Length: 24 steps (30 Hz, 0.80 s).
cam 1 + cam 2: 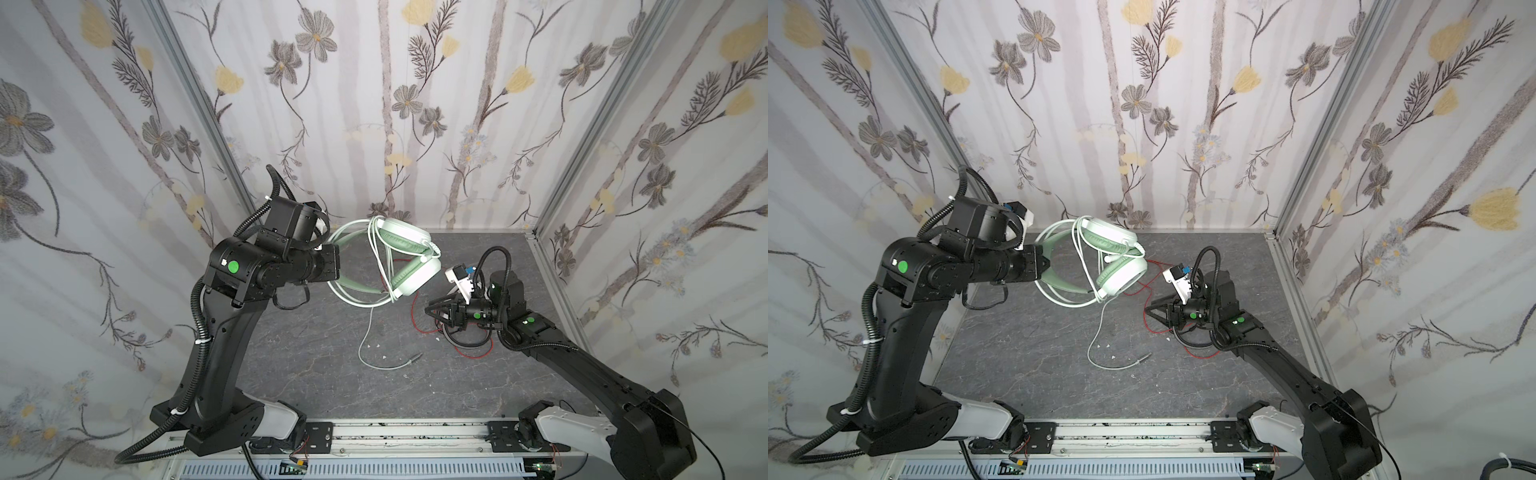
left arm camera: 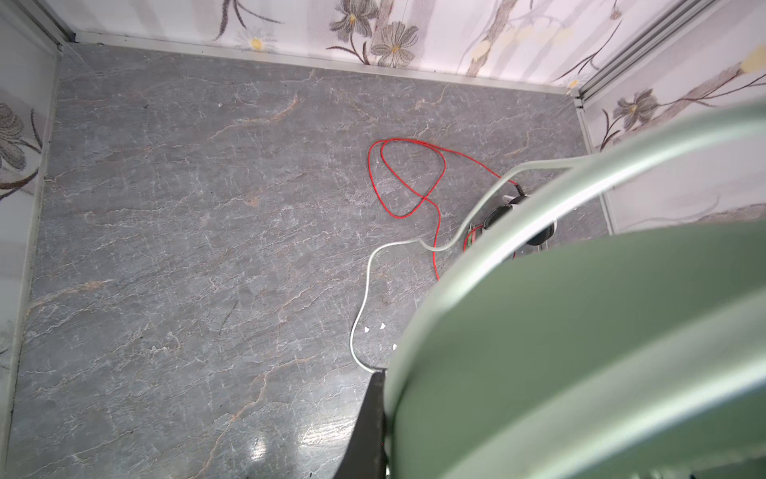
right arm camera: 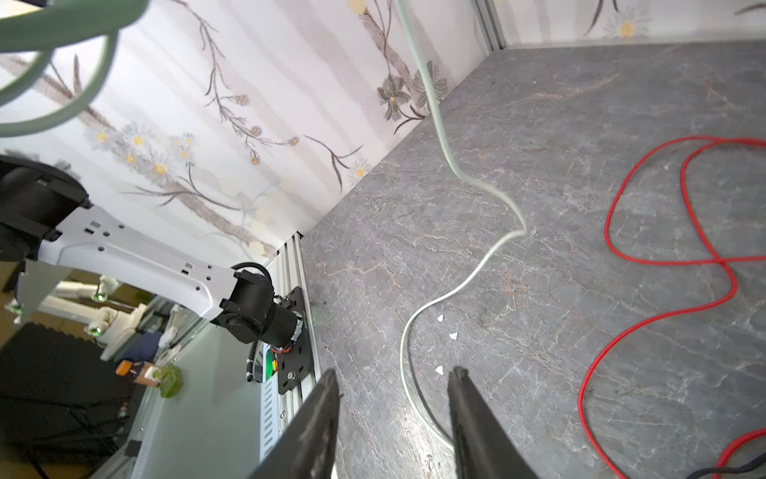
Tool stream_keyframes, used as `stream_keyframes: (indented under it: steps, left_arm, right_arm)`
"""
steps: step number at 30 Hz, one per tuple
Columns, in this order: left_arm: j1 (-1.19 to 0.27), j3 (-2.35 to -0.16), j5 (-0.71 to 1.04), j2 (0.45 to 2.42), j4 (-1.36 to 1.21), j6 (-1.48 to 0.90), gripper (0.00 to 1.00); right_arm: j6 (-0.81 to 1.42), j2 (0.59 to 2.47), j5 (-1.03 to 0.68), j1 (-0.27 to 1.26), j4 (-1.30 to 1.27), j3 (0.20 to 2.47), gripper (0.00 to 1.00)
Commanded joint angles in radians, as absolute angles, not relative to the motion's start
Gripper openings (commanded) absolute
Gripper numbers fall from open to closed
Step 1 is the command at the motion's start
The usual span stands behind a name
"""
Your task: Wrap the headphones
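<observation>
Green cable (image 3: 402,352) lies just ahead of right gripper (image 3: 394,370), the nearer.
Its jaws stand apart, empty; left gripper (image 1: 1045,264) clamps the headset (image 1: 1121,274) aloft.

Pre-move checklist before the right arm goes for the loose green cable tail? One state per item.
1. Left gripper shut on the mint headphones at the headband, headset off the table: ok.
2. Right gripper fingers apart, nothing pinched: ok.
3. Green cable tail lined up with the right gripper: ok, it runs between the fingers in the right wrist view.
4. Wrap finished: not ok, the tail and plug lie loose on the table.
5. Red cable free of the green cable: cannot tell; they cross in the left wrist view.
</observation>
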<state>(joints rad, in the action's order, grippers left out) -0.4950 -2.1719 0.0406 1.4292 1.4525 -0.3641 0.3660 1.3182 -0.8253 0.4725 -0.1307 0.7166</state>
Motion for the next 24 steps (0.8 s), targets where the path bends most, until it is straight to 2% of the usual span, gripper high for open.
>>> stream_keyframes:
  steps: [1,9,15,20,24]
  left_arm:
    - [-0.49,-2.224,0.04,1.454,1.47,-0.411,0.0]
    - [-0.48,-2.261,0.041,1.479,1.482,-0.411,0.0]
    - [-0.471,-2.262,0.016,1.476,1.494,-0.399,0.0]
    - [-0.466,-2.247,0.023,1.462,1.49,-0.397,0.0]
    - [-0.466,-2.231,0.018,1.451,1.491,-0.397,0.0]
  right_arm:
    - [0.466,1.358,-0.769,0.515,-0.334,0.701,0.44]
    - [0.531,1.589,-0.725,0.608,-0.504,0.793,0.47]
    - [0.656,1.836,-0.619,0.664,-0.701,0.856,0.5]
    - [0.675,1.929,-0.531,0.697,-0.753,0.9,0.5]
    - [0.744,1.998,-0.532,0.707,-0.849,0.91,0.5]
